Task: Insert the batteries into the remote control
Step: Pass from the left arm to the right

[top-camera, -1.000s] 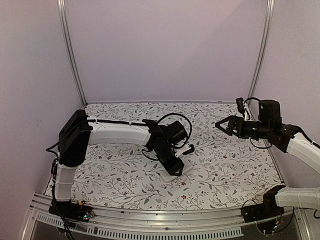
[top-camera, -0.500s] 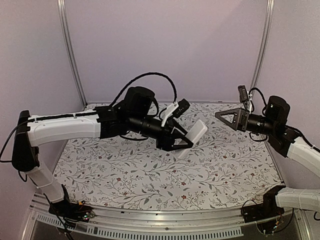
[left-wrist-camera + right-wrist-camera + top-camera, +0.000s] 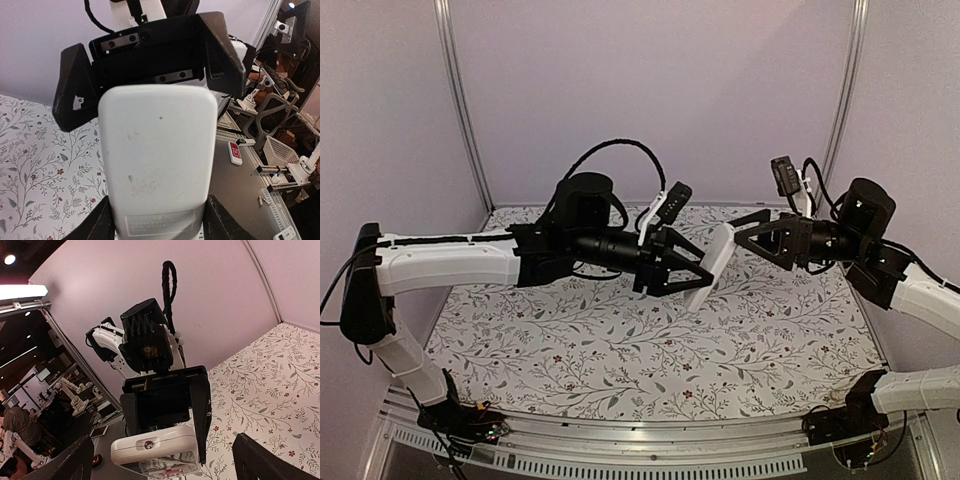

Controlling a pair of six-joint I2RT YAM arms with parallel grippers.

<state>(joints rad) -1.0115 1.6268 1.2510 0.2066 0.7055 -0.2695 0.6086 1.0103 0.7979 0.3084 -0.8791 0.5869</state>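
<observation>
Jaws first: the left jaws sit at a middling width, clamped on the remote control (image 3: 712,262), with dark fingers (image 3: 97,226) pinching its lower end from either side. The left arm (image 3: 450,262) reaches out across the scene, a black cable (image 3: 620,150) looping above its wrist. The remote is up in the air, well clear of the floral worktop (image 3: 570,350), and it tilts so that its upper end leans toward the right arm (image 3: 925,292).

From the left wrist we see only the plain white back, slightly scuffed, with a faint label down near the grip. Just beyond that upper end the right jaws are spread wide and hold nothing. One black finger (image 3: 74,85) stands out to each side of the handset's tip, pointing straight back at it. They're close, but I can't tell whether they touch.

From the right wrist the remote's white end face is in view, with a small round hole in it and the left jaws framing it. Farthest back, a plain lilac wall (image 3: 650,90) closes off the worktop.
</observation>
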